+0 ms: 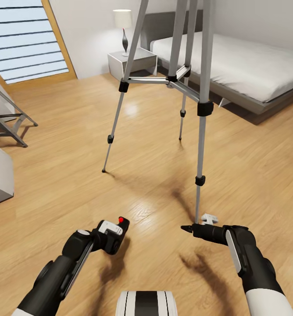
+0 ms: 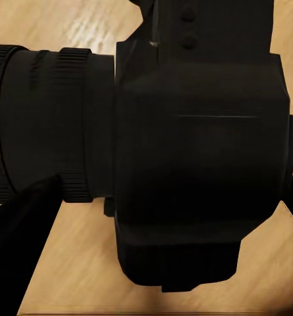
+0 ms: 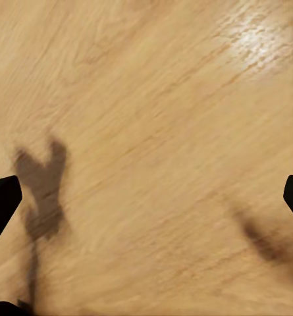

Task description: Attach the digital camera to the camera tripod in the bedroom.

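From your head view, your left claw (image 1: 106, 239) holds the digital camera (image 1: 112, 235) low over the wood floor (image 1: 67, 175), its red button (image 1: 120, 219) facing up, while the camera tripod (image 1: 173, 81) stands just ahead, its silver legs spread and its top cut off by the frame. Your right claw (image 1: 187, 228) hovers close to the foot of the nearest tripod leg, but from here you cannot tell how far its fingers are parted. The right wrist view settles that: the two dark fingertips (image 3: 1, 201) sit at opposite edges with bare floor (image 3: 153, 131) between them, so the claw is spread wide and holds nothing. The left wrist view gives you what the head view hides: the camera body (image 2: 199, 151) up close, with its ribbed lens barrel (image 2: 41, 125) sticking out sideways. Beyond the tripod you see the grey bed (image 1: 243, 61), a nightstand (image 1: 132, 61) and a lamp (image 1: 123, 30).
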Motion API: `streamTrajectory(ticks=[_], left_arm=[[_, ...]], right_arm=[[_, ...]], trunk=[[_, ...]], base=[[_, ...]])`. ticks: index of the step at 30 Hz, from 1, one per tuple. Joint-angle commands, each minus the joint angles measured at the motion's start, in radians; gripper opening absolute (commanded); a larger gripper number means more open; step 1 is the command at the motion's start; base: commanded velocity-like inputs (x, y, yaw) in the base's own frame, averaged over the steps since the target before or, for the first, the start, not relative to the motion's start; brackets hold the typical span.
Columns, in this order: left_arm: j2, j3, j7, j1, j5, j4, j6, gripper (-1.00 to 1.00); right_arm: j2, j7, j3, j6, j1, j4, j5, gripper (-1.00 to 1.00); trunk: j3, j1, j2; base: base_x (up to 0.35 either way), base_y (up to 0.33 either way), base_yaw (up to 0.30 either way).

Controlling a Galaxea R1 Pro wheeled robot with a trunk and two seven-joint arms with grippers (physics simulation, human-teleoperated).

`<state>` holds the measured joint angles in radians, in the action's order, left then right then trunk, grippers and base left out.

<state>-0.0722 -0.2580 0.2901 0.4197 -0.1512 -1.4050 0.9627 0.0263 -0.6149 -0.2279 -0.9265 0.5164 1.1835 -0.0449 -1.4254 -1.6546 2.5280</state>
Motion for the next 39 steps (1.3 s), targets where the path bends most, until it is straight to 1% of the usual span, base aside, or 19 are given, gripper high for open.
streamTrajectory(ticks=[1, 7, 12, 20, 21, 22, 24, 25, 26, 31, 37, 39], left_arm=[[0.000, -0.002, 0.008, 0.001, -0.010, -0.018, 0.023, -1.00], [0.005, -0.002, 0.009, 0.001, -0.009, -0.053, 0.053, -1.00], [0.019, 0.001, 0.009, 0.001, -0.008, -0.060, 0.057, -1.00], [0.033, 0.004, 0.009, 0.001, -0.006, -0.056, 0.059, -1.00], [0.042, 0.004, 0.009, 0.001, -0.001, -0.055, 0.059, -1.00], [0.057, 0.005, 0.009, 0.001, 0.008, -0.055, 0.059, -1.00], [0.074, 0.006, 0.008, 0.001, 0.021, -0.055, 0.059, -1.00], [0.105, 0.008, 0.008, 0.001, 0.074, -0.045, 0.056, -1.00], [0.110, 0.009, 0.008, 0.001, 0.091, -0.038, 0.054, -1.00], [0.116, 0.010, 0.007, 0.001, 0.136, -0.039, 0.052, -1.00], [0.120, 0.011, 0.007, 0.001, 0.153, -0.040, 0.055, -1.00], [0.128, 0.011, 0.007, 0.001, 0.157, -0.039, 0.056, -1.00]], right_arm=[[0.000, -0.006, -0.001, -0.004, 0.001, 0.001, -0.005, 1.00], [0.001, -0.007, -0.002, -0.005, 0.001, 0.001, -0.004, 1.00], [0.003, -0.008, -0.002, -0.006, 0.001, 0.001, -0.003, 1.00], [0.003, -0.008, -0.002, -0.007, 0.001, 0.001, -0.003, 1.00], [0.003, -0.008, -0.002, -0.007, 0.001, 0.001, -0.003, 1.00], [0.003, -0.007, -0.002, -0.008, 0.001, 0.001, -0.003, 1.00], [0.003, -0.007, -0.002, -0.008, 0.001, 0.001, -0.003, 1.00], [0.003, -0.007, -0.002, -0.008, 0.001, 0.001, -0.004, 1.00], [0.003, -0.006, -0.002, -0.008, 0.001, 0.001, -0.004, 1.00], [0.003, -0.007, -0.002, -0.007, 0.001, 0.002, -0.003, 1.00], [0.003, -0.007, -0.002, -0.006, 0.001, 0.002, -0.005, 1.00], [0.003, -0.007, -0.001, -0.006, 0.001, 0.002, -0.005, 1.00]], trunk=[[-0.001, 0.000, 0.000], [-0.001, 0.000, 0.000], [-0.001, 0.000, 0.000], [-0.001, 0.000, 0.000], [-0.001, 0.000, 0.000], [-0.001, 0.000, 0.000], [-0.001, 0.000, 0.000], [-0.001, 0.000, 0.000], [-0.001, 0.000, 0.000], [-0.001, 0.000, 0.000], [-0.001, 0.000, 0.000], [-0.001, 0.000, 0.000]], base=[[0.000, 0.000, 0.000], [0.000, 0.000, 0.000], [0.000, 0.000, 0.000], [0.000, 0.000, 0.000], [0.000, 0.000, 0.000], [0.000, 0.000, 0.000], [0.000, 0.000, 0.000], [0.000, 0.000, 0.000], [0.000, 0.000, 0.000], [0.000, 0.000, 0.000], [0.000, 0.000, 0.000], [0.000, 0.000, 0.000]])
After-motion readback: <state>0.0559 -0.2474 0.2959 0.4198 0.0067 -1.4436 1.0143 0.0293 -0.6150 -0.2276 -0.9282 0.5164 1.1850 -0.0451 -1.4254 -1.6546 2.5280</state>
